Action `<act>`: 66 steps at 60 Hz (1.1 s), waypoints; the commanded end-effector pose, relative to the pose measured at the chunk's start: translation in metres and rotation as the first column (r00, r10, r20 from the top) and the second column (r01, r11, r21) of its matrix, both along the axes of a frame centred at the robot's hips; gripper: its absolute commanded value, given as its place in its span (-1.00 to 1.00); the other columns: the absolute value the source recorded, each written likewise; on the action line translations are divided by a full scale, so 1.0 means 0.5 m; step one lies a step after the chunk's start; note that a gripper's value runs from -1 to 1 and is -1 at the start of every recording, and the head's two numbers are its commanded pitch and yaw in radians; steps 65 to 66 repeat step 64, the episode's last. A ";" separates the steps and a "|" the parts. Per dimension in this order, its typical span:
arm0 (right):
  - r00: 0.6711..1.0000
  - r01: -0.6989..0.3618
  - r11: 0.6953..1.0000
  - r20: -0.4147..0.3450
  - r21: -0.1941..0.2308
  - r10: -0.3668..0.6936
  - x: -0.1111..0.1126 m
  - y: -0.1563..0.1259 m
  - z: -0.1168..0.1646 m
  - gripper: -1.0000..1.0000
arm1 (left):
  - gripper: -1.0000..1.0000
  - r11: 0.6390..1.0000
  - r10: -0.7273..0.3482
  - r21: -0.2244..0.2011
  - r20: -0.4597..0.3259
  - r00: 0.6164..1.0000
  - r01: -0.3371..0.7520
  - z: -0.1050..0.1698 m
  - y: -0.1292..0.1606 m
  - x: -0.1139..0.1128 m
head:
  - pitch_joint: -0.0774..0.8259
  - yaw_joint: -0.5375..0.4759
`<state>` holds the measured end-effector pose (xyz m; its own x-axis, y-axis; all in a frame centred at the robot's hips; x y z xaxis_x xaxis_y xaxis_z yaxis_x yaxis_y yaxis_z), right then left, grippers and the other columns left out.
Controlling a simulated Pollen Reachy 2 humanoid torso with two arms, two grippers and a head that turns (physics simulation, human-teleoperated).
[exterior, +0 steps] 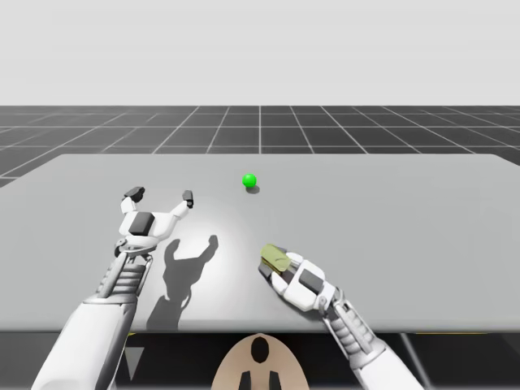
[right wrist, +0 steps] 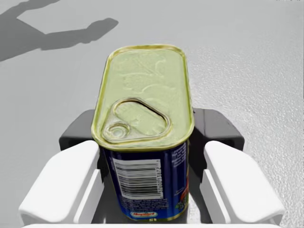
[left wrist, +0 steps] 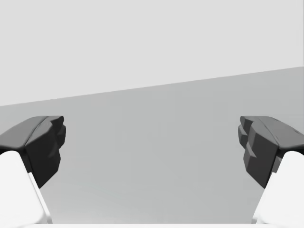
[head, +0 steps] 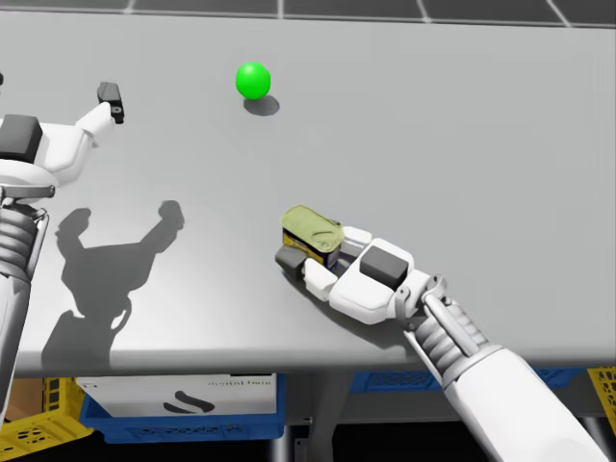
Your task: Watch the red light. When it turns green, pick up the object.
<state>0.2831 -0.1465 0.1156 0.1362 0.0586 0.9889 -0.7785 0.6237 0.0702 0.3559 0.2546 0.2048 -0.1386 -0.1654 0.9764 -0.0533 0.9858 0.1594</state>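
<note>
Grey table (exterior: 422,211); below its near edge, a white box (head: 164,393) in a blue crate (head: 192,425); yellow crate (head: 34,428) beside.

Item count, all views combined. Table (exterior: 390,211): one. Green light sphere (exterior: 249,180) on the table: one. Rectangular blue can (right wrist: 143,133): one, with one olive-gold lid (right wrist: 145,80) and one pull tab (right wrist: 137,118). Arms: two, consisting of one left arm (exterior: 89,333) and one right arm (exterior: 366,345). Grippers: two, consisting of one left gripper (exterior: 161,195) and one right gripper (head: 318,248). Each gripper has two fingers, four in total; the left wrist view shows two dark fingertips (left wrist: 45,142). Below the table edge, the head view shows one white box (head: 183,395), two blue crates (head: 125,423) and two yellow crates (head: 38,428), each crate partly visible.
</note>
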 end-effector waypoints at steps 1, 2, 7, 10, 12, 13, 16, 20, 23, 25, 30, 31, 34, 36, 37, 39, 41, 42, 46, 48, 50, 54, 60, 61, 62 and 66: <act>1.000 -0.016 1.000 -0.010 -0.002 0.016 -0.002 0.006 -0.007 1.00 | -1.00 1.000 -0.001 0.001 -0.001 1.000 0.001 -0.001 0.000 0.001 | 0.80 -0.06; 1.000 -0.016 1.000 -0.009 -0.002 0.016 -0.003 0.006 -0.008 1.00 | -1.00 1.000 -0.001 0.001 -0.001 1.000 0.001 -0.001 0.000 0.001 | 0.80 -0.06; 1.000 -0.021 1.000 -0.014 0.001 0.021 -0.004 0.005 -0.008 1.00 | -1.00 1.000 -0.001 0.002 -0.002 1.000 0.001 -0.002 -0.001 0.001 | 0.75 -0.07; 1.000 -0.021 1.000 -0.014 0.001 0.021 -0.004 0.005 -0.008 1.00 | -1.00 1.000 -0.001 0.004 -0.003 1.000 0.001 -0.002 -0.001 0.001 | 0.70 -0.07; 1.000 -0.022 1.000 -0.014 0.001 0.022 -0.004 0.004 -0.008 1.00 | -1.00 1.000 0.000 0.004 -0.004 1.000 0.000 -0.003 -0.002 0.001 | 0.62 -0.07; 1.000 -0.022 1.000 -0.013 0.001 0.022 -0.004 0.004 -0.008 1.00 | -1.00 1.000 0.000 0.005 -0.004 1.000 0.000 -0.003 -0.002 0.001 | 0.60 -0.07; 1.000 -0.023 1.000 -0.016 0.005 0.023 -0.004 0.004 -0.007 1.00 | -1.00 1.000 0.000 0.005 -0.005 1.000 0.000 -0.004 -0.002 0.001 | 0.44 -0.08; 1.000 -0.023 1.000 -0.015 0.006 0.023 -0.004 0.003 -0.007 0.99 | -1.00 1.000 0.001 0.007 -0.007 1.000 -0.001 -0.005 -0.002 0.002 | 0.27 -0.08; 1.000 -0.023 1.000 -0.015 0.009 0.023 -0.004 0.003 -0.006 1.00 | -1.00 1.000 0.001 0.008 -0.009 1.000 -0.001 -0.007 -0.003 0.003 | 0.15 -0.09; 1.000 -0.023 1.000 -0.015 0.008 0.023 -0.004 0.003 -0.006 0.99 | -1.00 1.000 0.001 0.009 -0.010 1.000 0.000 -0.008 -0.003 0.003 | 0.10 -0.09; 1.000 -0.024 1.000 -0.016 0.012 0.024 -0.007 0.003 -0.002 0.98 | -1.00 1.000 0.001 0.011 -0.011 1.000 0.000 -0.009 -0.004 0.003 | 0.01 -0.12; 1.000 -0.026 1.000 -0.015 0.015 0.026 -0.009 0.003 0.002 1.00 | -1.00 1.000 0.001 0.010 -0.012 1.000 -0.001 -0.010 -0.004 0.003 | 0.00 -0.12; 1.000 -0.027 0.999 -0.013 0.025 0.027 -0.012 0.005 0.015 0.99 | -1.00 1.000 0.002 0.009 -0.012 1.000 -0.002 -0.010 -0.003 0.003 | -0.04 -0.13; 1.000 -0.027 0.999 -0.007 0.033 0.027 -0.014 0.005 0.027 0.98 | -1.00 1.000 0.002 0.009 -0.012 1.000 -0.002 -0.010 -0.003 0.004 | -0.05 -0.13; 1.000 -0.028 0.999 -0.008 0.039 0.028 -0.014 0.006 0.033 0.98 | -1.00 1.000 0.002 0.009 -0.013 1.000 -0.002 -0.011 -0.003 0.004 | -0.06 -0.13; 1.000 -0.030 0.998 0.001 0.057 0.030 -0.016 0.007 0.058 1.00 | -1.00 1.000 0.002 0.009 -0.014 1.000 -0.002 -0.011 -0.003 0.004 | -0.07 -0.13; 0.999 -0.028 0.997 0.022 0.068 0.026 -0.015 0.008 0.082 1.00 | -1.00 1.000 0.002 0.009 -0.015 1.000 -0.002 -0.012 -0.003 0.005 | -0.08 -0.14; 0.999 -0.029 0.997 0.028 0.073 0.027 -0.015 0.008 0.092 1.00 | -1.00 1.000 0.002 0.009 -0.015 1.000 -0.002 -0.012 -0.003 0.005 | -0.08 -0.14; 0.997 -0.033 0.992 0.075 0.120 0.024 -0.011 0.007 0.162 1.00 | -1.00 1.000 0.003 0.010 -0.017 1.000 -0.002 -0.013 -0.003 0.006 | -0.10 -0.14; 0.994 -0.036 0.990 0.103 0.138 0.021 -0.008 0.007 0.196 0.99 | -1.00 1.000 0.003 0.010 -0.018 1.000 -0.002 -0.013 -0.003 0.007 | -0.10 -0.14; 0.991 -0.036 0.988 0.130 0.150 0.017 -0.005 0.005 0.229 0.97 | -1.00 1.000 0.003 0.009 -0.019 1.000 -0.003 -0.013 -0.002 0.007 | -0.11 -0.15; 0.983 -0.028 0.985 0.186 0.172 -0.004 0.001 0.002 0.296 0.99 | -1.00 1.000 0.003 0.008 -0.020 1.000 -0.003 -0.013 -0.002 0.008 | -0.12 -0.15; 0.961 -0.015 0.971 0.272 0.239 -0.053 0.007 -0.005 0.400 1.00 | -1.00 1.000 0.005 -0.005 -0.022 1.000 -0.005 -0.011 0.000 0.008 | -0.13 -0.15; 0.959 -0.016 0.969 0.280 0.246 -0.055 0.007 -0.005 0.409 1.00 | -1.00 1.000 0.005 -0.005 -0.022 1.000 -0.005 -0.011 0.000 0.008 | -0.14 -0.15; 0.956 -0.015 0.967 0.287 0.253 -0.060 0.007 -0.005 0.417 1.00 | -1.00 1.000 0.005 -0.006 -0.022 1.000 -0.005 -0.011 0.000 0.009 | -0.14 -0.15; 0.945 -0.028 0.961 0.321 0.275 -0.064 0.004 -0.006 0.447 1.00 | -1.00 1.000 0.007 -0.011 -0.022 1.000 -0.007 -0.010 0.001 0.008 | -0.14 -0.15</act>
